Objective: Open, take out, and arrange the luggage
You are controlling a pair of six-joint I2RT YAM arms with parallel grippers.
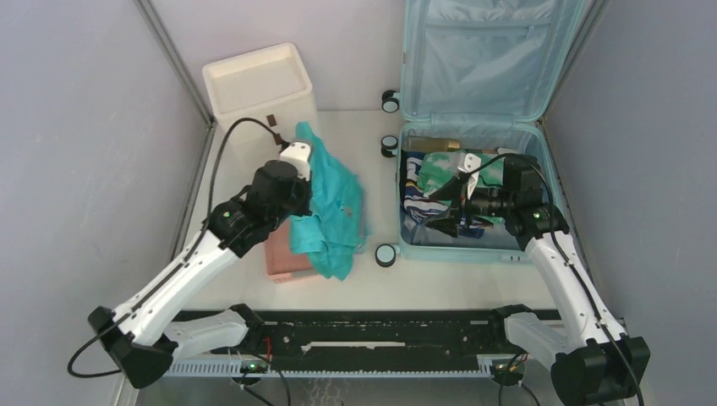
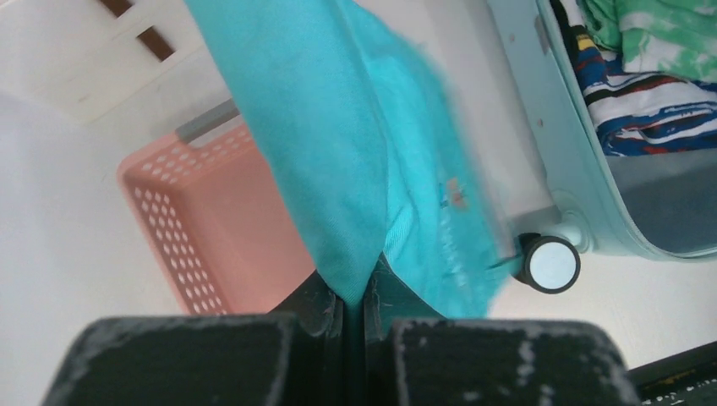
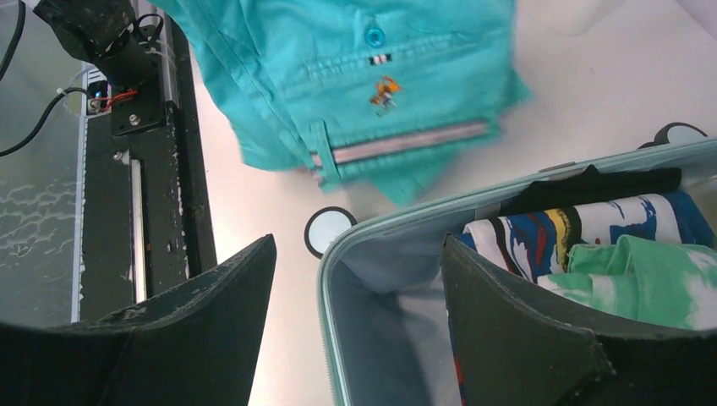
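Between the right end effector's (image 3: 355, 254) spread fingers runs the near-left rim of the luggage (image 1: 461, 252), which lies open at the counter's (image 1: 440, 283) right side. Left end effector (image 2: 355, 309), pinching teal shorts (image 1: 334, 211), hangs above the pink basket (image 1: 283, 260); bare counter separates basket and luggage.

Lighting is bright, diffuse and overhead. The top view is sharp, with faint, soft shadows beneath the arms (image 1: 194, 262). In the left wrist view the white table (image 2: 51, 211) is washed out and the teal garment (image 2: 338, 127) is smeared along its lower right edge. In the right wrist view the garment's edges are blurred, and the right gripper (image 3: 359, 245) is dark and slightly soft.
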